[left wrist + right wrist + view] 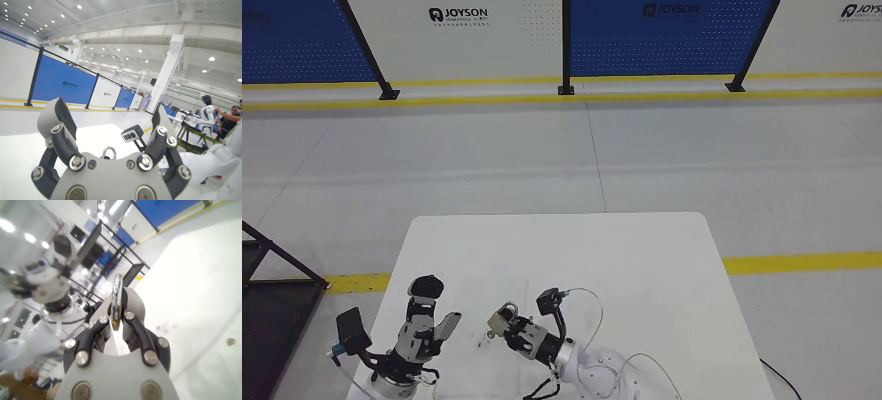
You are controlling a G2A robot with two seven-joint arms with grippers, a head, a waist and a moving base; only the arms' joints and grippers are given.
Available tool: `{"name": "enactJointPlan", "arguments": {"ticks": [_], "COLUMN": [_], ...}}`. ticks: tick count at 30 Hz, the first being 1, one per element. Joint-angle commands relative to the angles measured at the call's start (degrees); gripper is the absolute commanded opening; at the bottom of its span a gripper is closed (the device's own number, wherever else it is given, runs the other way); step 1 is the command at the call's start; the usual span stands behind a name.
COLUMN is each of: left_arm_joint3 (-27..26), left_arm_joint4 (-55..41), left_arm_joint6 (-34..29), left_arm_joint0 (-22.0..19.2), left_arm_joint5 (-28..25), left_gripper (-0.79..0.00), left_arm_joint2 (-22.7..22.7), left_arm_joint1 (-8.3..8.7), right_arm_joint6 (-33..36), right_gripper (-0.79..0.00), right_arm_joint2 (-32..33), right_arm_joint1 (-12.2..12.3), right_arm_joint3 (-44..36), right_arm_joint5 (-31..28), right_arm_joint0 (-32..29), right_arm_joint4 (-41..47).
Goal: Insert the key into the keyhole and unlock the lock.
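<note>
Half the lock (116, 291) hidden in right gripper (118, 303)

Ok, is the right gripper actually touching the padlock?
Touching. The right wrist view shows the right gripper closed on the padlock, pressing both its sides with no gap.

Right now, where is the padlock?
In the top view the padlock is clamped in the right claw, over the near part of the table, beside the open left claw.
</note>
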Motion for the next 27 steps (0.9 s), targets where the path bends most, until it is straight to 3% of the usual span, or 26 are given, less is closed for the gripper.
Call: {"name": "enactJointPlan", "arguments": {"ticks": [1, 9, 10, 12, 14, 16, 19, 27], "left_arm_joint3": [0.72, 1.77, 1.77, 1.77, 1.77, 1.77, 1.77, 1.77], "left_arm_joint4": [-0.4, -1.77, -1.77, -1.77, -1.77, -1.77, -1.77, -1.77], "left_arm_joint6": [0.38, -0.05, -0.05, -0.05, -0.05, -0.05, -0.05, -0.05], "left_arm_joint0": [0.54, 1.04, 1.04, 1.04, 1.04, 1.04, 1.04, 1.04], "left_arm_joint5": [0.15, -0.71, -0.71, -0.71, -0.71, -0.71, -0.71, -0.71], "left_gripper": [0.0, 0.0, 0.0, 0.0, 0.0, 0.0, 0.0, 0.0], "left_arm_joint2": [-1.35, -2.05, -2.05, -2.05, -2.05, -2.05, -2.05, -2.05], "left_arm_joint1": [-0.02, -0.06, -0.06, -0.06, -0.06, -0.06, -0.06, -0.06], "right_arm_joint6": [2.9, 5.43, 5.73, 5.93, 5.6, 5.46, 5.38, 4.25], "right_gripper": [-0.785, -0.785, -0.637, -0.477, -0.409, -0.212, 0.0, 0.0], "right_arm_joint2": [-2.16, -7.94, -8.42, -8.85, -9.04, -9.23, -9.35, -8.24], "right_arm_joint1": [-0.74, -3.87, -4.12, -4.55, -4.84, -5.05, -5.19, -4.59], "right_arm_joint3": [2.41, 9.67, 10.34, 11.07, 11.76, 12.09, 12.27, 10.51], "right_arm_joint5": [1.89, 7.14, 7.39, 7.24, 7.79, 8.41, 8.95, 9.81], "right_arm_joint0": [1.87, 6.08, 6.46, 6.82, 7.15, 7.36, 7.51, 6.64], "right_arm_joint4": [-1.73, -5.18, -5.82, -5.45, -5.82, -6.44, -7.49, -10.04]}}
